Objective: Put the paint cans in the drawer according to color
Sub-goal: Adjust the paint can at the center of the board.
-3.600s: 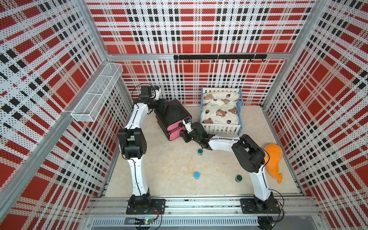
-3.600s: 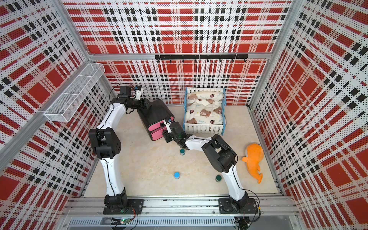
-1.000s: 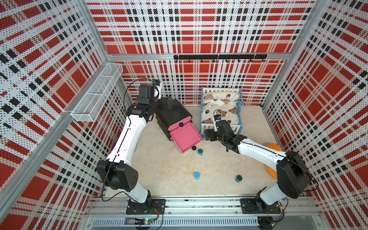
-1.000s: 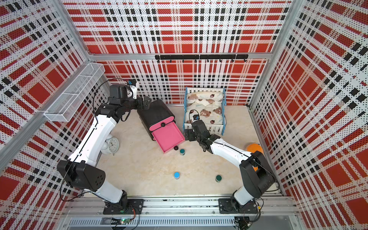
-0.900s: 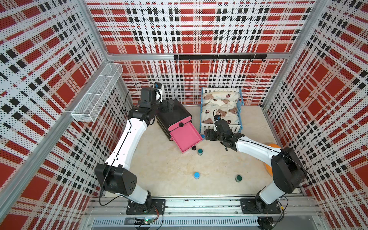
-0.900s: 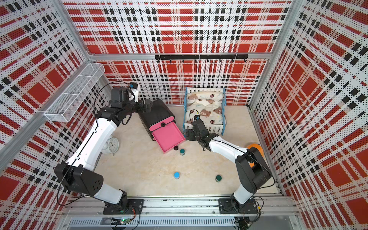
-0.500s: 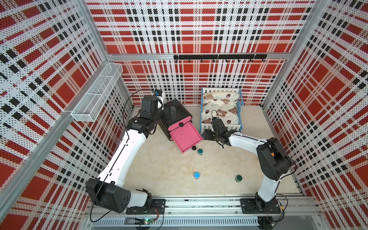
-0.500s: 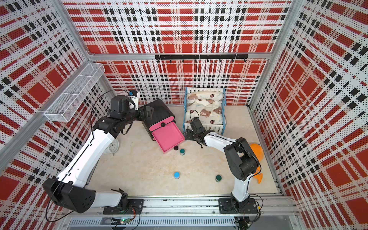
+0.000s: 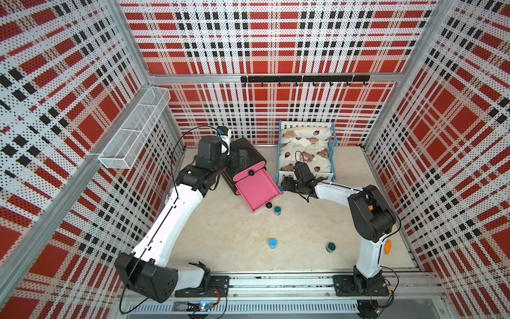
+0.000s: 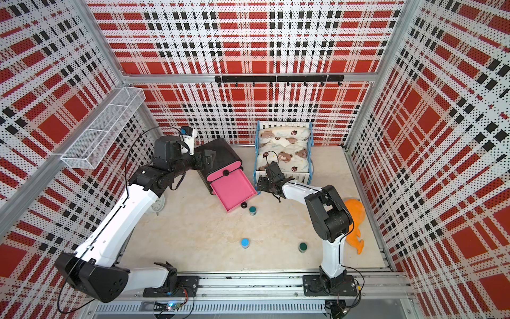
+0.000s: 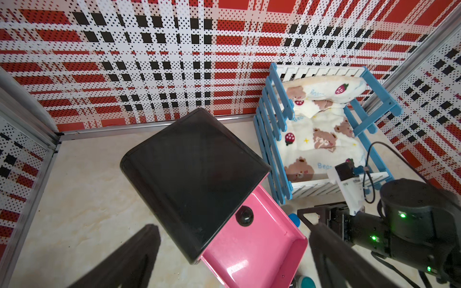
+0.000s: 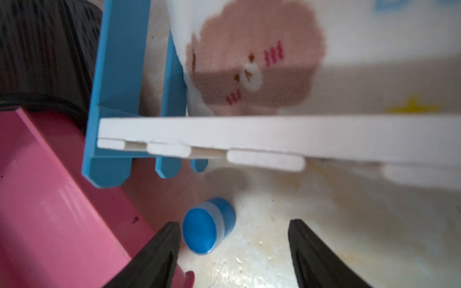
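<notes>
Right wrist view has a blue paint can point(image 12: 208, 225) on the surface point(image 12: 274, 249), between the pink drawer point(image 12: 50, 199) and the toy bed point(image 12: 199, 129). It lies within the right gripper point(image 12: 232, 223), whose jaws stand apart, clamping nothing yet. Tiny, rigid and smooth, it probably weighs little and could skid or roll; pinch across its round wall. Empty, the left gripper point(image 11: 233, 227) gapes wide above the black chest point(image 11: 194, 169). The pulled-out drawer looks empty; a teal can point(image 9: 277, 210) sits near its front
</notes>
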You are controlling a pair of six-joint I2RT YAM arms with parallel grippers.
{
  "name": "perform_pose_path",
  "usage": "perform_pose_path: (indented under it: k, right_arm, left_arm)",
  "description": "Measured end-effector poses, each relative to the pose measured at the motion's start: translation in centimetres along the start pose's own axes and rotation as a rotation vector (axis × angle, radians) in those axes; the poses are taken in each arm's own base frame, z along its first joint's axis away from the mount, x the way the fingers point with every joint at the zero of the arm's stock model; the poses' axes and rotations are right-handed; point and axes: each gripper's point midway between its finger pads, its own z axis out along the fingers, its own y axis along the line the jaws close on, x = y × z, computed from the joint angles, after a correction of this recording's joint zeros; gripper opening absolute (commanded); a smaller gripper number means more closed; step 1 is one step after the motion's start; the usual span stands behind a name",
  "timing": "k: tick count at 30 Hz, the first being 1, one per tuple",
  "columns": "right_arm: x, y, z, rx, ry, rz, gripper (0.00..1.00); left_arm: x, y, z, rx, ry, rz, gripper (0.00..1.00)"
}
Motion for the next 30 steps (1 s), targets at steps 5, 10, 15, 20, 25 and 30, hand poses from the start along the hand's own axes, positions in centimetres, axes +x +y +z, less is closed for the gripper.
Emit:
perform_pose_path:
  k: [5,10,15,20,25,30]
  right_arm:
    - [0.0,0.0,0.9,0.0,0.008,0.008,0.78]
    - [0.0,-0.2,1.6,0.006,0.014,0.011,0.79]
    - [-0.4,0.0,1.9,0.008,0.007,0.01,0.8]
    - [-0.4,0.0,2.4,0.02,0.012,0.005,0.8]
    - [0.0,-0.5,3.2,0.057,0.03,-0.009,0.79]
    - [0.1,-0.7,3.2,0.08,0.026,-0.028,0.79]
  left_arm:
    - [-0.4,-0.5,-1.0,0.01,-0.023,-0.002,0.99]
    - [-0.7,-0.7,-1.8,0.011,-0.041,-0.004,0.99]
    - [-0.7,-0.6,-2.1,0.004,-0.047,-0.006,0.99]
    - [-0.5,-0.5,-2.1,0.002,-0.045,-0.006,0.99]
    - [-0.2,-0.5,-1.9,0.001,-0.04,-0.006,0.99]
    - [-0.1,-0.4,-2.0,0.001,-0.04,-0.006,0.99]
